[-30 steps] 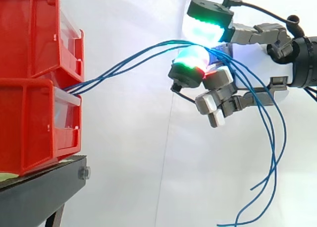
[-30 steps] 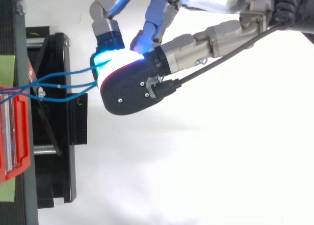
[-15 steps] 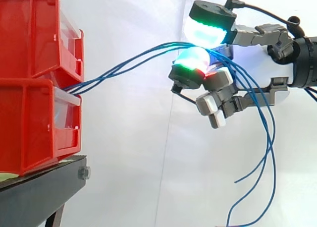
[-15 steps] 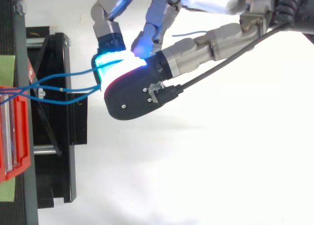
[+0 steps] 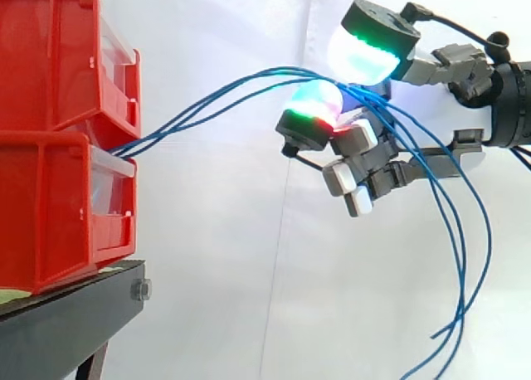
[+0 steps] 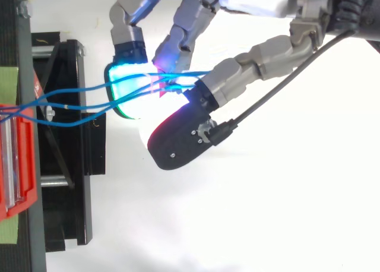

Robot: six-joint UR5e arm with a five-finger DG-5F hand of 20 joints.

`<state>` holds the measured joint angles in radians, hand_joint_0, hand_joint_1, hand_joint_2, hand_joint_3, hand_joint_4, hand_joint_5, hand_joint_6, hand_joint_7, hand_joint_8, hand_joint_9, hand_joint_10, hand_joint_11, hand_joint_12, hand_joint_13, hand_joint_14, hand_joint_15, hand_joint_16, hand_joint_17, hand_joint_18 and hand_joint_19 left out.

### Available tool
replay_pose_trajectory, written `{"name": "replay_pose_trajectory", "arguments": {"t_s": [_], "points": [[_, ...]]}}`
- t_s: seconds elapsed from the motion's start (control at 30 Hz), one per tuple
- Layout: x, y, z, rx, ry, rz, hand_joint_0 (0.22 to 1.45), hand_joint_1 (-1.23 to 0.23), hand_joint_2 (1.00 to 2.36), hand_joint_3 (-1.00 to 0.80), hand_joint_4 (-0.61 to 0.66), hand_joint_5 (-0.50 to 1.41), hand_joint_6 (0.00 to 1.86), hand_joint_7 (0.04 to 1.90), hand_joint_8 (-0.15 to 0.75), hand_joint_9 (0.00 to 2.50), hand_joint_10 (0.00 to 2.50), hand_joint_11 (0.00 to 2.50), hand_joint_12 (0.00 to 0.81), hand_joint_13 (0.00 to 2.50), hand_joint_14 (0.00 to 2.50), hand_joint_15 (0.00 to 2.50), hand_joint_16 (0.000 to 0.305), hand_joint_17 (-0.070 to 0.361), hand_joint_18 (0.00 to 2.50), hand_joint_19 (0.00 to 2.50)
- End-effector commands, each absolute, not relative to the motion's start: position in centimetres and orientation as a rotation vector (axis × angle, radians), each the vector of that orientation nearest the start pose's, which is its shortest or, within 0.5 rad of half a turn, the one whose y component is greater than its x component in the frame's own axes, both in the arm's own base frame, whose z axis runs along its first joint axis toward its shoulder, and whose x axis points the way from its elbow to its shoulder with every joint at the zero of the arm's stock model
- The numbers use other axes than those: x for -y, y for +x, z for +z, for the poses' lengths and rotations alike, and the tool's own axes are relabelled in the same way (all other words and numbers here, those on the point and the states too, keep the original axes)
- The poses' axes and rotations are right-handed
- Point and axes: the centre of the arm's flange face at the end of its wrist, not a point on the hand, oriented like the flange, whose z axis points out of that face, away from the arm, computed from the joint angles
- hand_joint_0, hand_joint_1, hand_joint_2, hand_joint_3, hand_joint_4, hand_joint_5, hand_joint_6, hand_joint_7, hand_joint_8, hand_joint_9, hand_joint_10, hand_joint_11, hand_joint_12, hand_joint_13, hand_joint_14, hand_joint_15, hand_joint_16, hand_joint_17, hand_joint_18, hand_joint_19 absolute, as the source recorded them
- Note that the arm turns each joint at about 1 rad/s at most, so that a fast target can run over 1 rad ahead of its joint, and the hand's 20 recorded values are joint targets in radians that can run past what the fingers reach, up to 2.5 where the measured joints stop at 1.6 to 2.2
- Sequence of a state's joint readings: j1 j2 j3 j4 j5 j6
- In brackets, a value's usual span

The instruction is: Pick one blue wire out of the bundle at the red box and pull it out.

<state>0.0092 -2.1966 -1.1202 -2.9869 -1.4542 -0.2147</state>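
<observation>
Side view: fingers point(image 5: 311, 106) parted, blue wires point(image 5: 207, 104) draped betw. them; red bins point(image 5: 50, 189) on blk stand point(image 5: 66, 322) left.

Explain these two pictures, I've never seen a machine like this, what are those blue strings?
It is a robot arm ending in a hand with fingers and a thumb; the glowing tips are its own pads. One picture looks level from the side, the other straight down from above. Stacked red bins sit on a black stand before a white curtain. Thin blue wires run from the bins across one fingertip pad and hang down past the hand. The thumb pad stands apart above them, so nothing looks pinched.
</observation>
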Motion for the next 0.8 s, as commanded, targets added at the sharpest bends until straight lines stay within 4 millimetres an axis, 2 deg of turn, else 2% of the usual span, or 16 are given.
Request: {"name": "replay_pose_trajectory", "arguments": {"t_s": [0.0, 0.13, 0.2, 0.43, 0.77], "points": [[13.81, 73.28, 33.65, -1.254, 1.123, 0.957, 0.48, -0.7, 1.0, -0.5, 0.18, -0.13, 0.91, 1.04, 0.379, 1.11, 0.02, 0.8, 0.456, 0.94, 0.02, 0.63, 0.061, 0.137, 0.88, 0.63], [13.77, 73.2, 33.57, -1.263, 1.125, 0.957, 0.5, -0.57, 1.0, -0.5, 0.18, -0.12, 0.9, 1.1, 0.379, 1.18, 0.02, 0.8, 0.455, 0.98, 0.02, 0.64, 0.059, 0.133, 0.89, 0.65], [13.74, 73.18, 33.5, -1.267, 1.124, 0.958, 0.53, -0.55, 1.0, -0.5, 0.18, -0.11, 0.9, 1.12, 0.382, 1.21, 0.02, 0.81, 0.441, 0.99, 0.02, 0.64, 0.056, 0.127, 0.89, 0.66], [13.74, 73.21, 33.57, -1.265, 1.123, 0.959, 0.58, -0.63, 1.01, -0.36, 0.17, -0.09, 0.9, 1.17, 0.377, 1.26, 0.02, 0.83, 0.432, 1.02, 0.02, 0.65, 0.053, 0.12, 0.91, 0.66], [13.74, 73.21, 33.57, -1.265, 1.123, 0.959, 0.61, -0.76, 1.01, -0.31, 0.19, -0.09, 0.9, 1.2, 0.383, 1.26, 0.02, 0.84, 0.427, 1.04, 0.02, 0.66, 0.052, 0.117, 0.94, 0.64]]}}
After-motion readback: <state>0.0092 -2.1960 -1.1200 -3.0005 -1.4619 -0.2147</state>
